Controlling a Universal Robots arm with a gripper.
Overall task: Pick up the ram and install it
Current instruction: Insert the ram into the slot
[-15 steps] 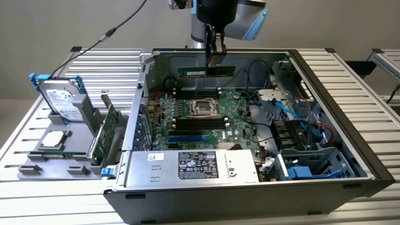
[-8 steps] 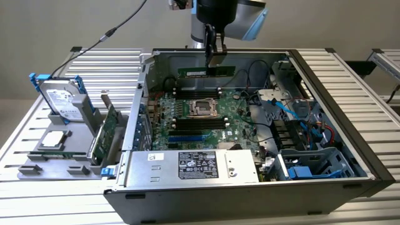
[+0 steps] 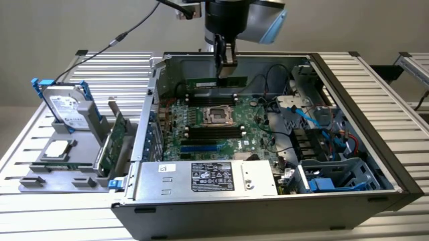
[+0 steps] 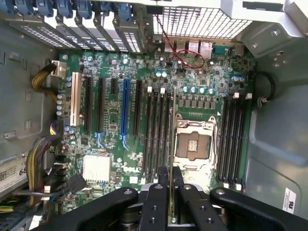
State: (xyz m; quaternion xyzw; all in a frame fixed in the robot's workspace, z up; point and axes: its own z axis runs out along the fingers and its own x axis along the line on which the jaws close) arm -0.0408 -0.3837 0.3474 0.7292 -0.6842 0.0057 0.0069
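Note:
In the exterior view my gripper (image 3: 226,61) hangs inside the open computer case (image 3: 348,100), shut on the ram (image 3: 214,81). The ram is a slim green stick, held level by its top edge above the motherboard's (image 3: 201,135) near memory slots. In the wrist view the ram (image 4: 172,192) shows edge-on as a thin strip clamped between the two black fingers (image 4: 159,197) of my gripper (image 4: 172,175). It hangs over the board between the CPU socket (image 4: 192,144) and a bank of black memory slots (image 4: 156,130).
Outside the case, at the exterior view's left, a grey stand (image 3: 60,175) bears a hard drive (image 3: 67,108) in a blue caddy, a CPU (image 3: 55,149) and an upright green expansion card (image 3: 115,140). The power supply (image 3: 208,178) fills the case's near side. Blue cables (image 3: 302,113) lie at the exterior view's right.

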